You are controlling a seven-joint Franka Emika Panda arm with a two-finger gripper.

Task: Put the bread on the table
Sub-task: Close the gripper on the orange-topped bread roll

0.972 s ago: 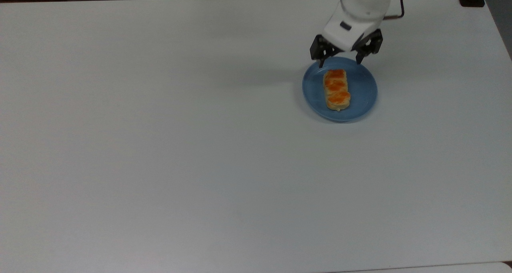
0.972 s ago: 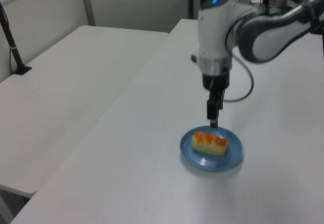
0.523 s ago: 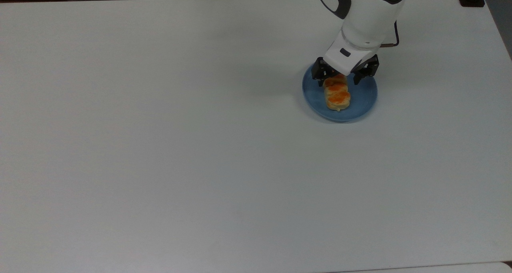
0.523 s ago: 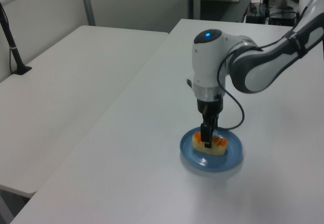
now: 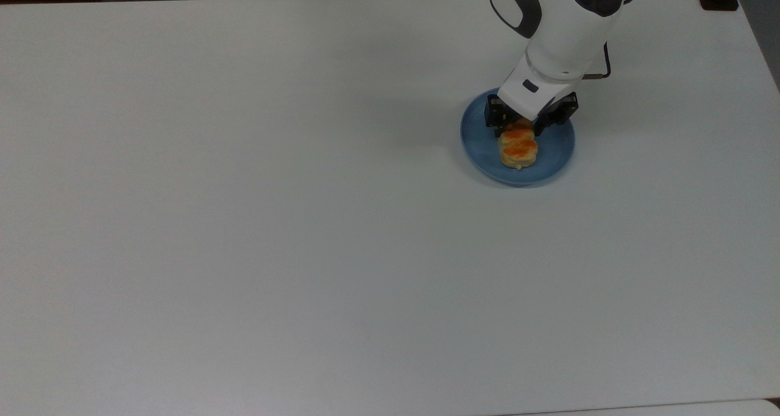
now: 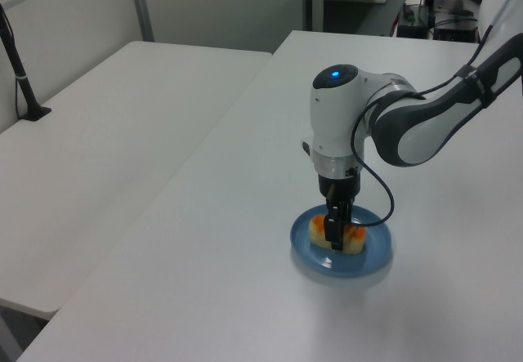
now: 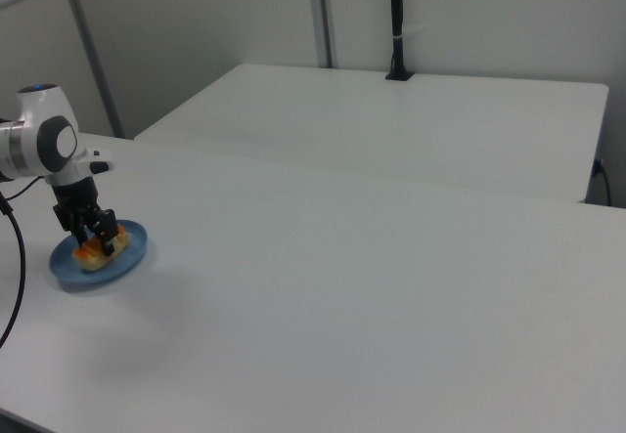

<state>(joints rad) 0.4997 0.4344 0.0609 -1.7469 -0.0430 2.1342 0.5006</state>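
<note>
the small oblong pale-tan bread with orange-glazed bumps (image 5: pixel 518 150) lies on the round blue plate (image 5: pixel 551 154), which sits on the large plain white desk (image 5: pixel 274 221) toward the top view's upper right. the black two-finger gripper (image 5: pixel 523 123) on the white arm is down over the end of the loaf nearest the arm, its fingers straddling that end, one on each side; whether they already press the crust i cannot tell.

the risks, as i judge them: the hold sits off-centre, so on a lift the free end could sag and the loaf could swing or slip out. a soft pastry may also crush or tear under a hard squeeze. if the fingertips reach too low they could catch the plate and drag or tip it.
</note>
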